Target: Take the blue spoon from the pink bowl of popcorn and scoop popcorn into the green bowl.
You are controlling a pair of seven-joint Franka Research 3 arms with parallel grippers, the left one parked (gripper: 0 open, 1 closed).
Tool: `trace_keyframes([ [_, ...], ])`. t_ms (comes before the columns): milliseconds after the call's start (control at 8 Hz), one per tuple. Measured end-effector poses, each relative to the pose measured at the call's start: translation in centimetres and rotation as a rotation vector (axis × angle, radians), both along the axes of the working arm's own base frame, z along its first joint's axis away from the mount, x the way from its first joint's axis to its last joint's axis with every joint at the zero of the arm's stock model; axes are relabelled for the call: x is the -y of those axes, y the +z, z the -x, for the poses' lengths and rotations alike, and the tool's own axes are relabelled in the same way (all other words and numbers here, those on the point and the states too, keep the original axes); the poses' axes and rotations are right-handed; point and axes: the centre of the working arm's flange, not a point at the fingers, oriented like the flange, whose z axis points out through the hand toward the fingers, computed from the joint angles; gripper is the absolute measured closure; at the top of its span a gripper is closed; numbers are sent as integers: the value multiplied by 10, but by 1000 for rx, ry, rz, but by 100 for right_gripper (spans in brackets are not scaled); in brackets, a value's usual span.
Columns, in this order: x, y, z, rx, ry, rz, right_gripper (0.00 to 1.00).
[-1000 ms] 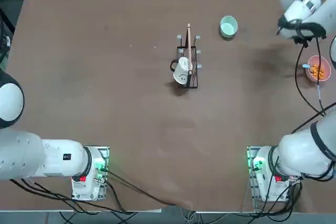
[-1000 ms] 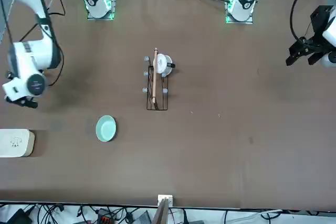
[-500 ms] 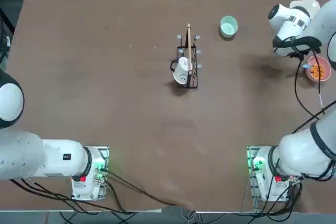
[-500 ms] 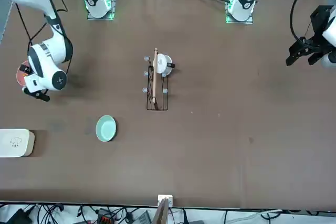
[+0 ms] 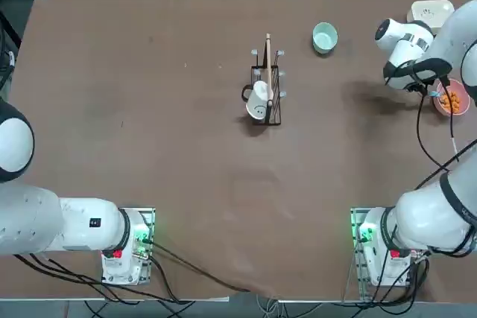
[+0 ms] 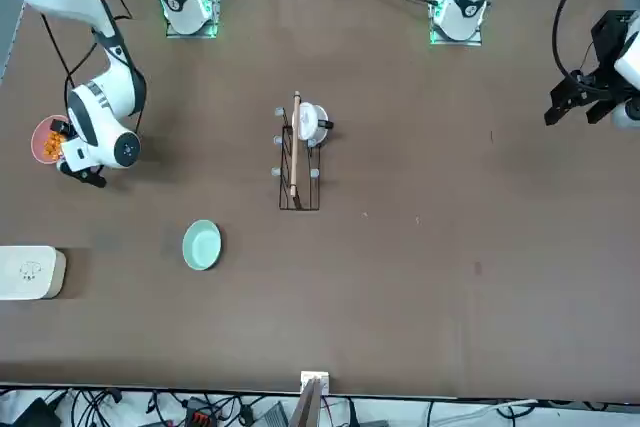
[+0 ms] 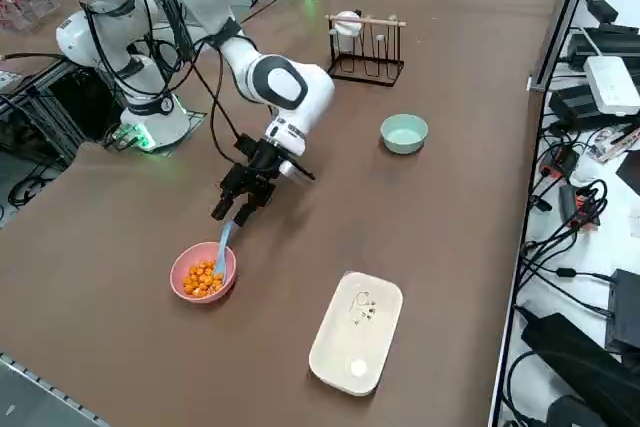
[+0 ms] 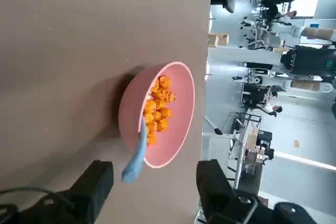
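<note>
The light-blue plastic spoon (image 8: 135, 156) leans in the round pink bowl (image 8: 180, 109) of orange-yellow popcorn (image 8: 157, 109), and its handle sticks out over the rim, towards the black two-finger right gripper (image 8: 153, 186). The gripper is wide open, with the handle end just ahead, near the space between its fingers. The spoon's scoop is hidden in the bowl, and the front view hides the handle behind the arm.

The pink bowl (image 7: 178, 275) looks smooth plastic, the stick (image 7: 366, 20) wood, the tabletop (image 7: 450, 147) matt.
</note>
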Motion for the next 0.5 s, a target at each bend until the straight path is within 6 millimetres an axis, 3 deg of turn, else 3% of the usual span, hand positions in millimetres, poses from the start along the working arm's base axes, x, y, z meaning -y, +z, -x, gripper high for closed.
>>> trace_keyframes([
  [375, 2, -22, 8, 8, -18, 31, 16],
  [500, 2, -25, 9, 7, -20, 39, 37],
])
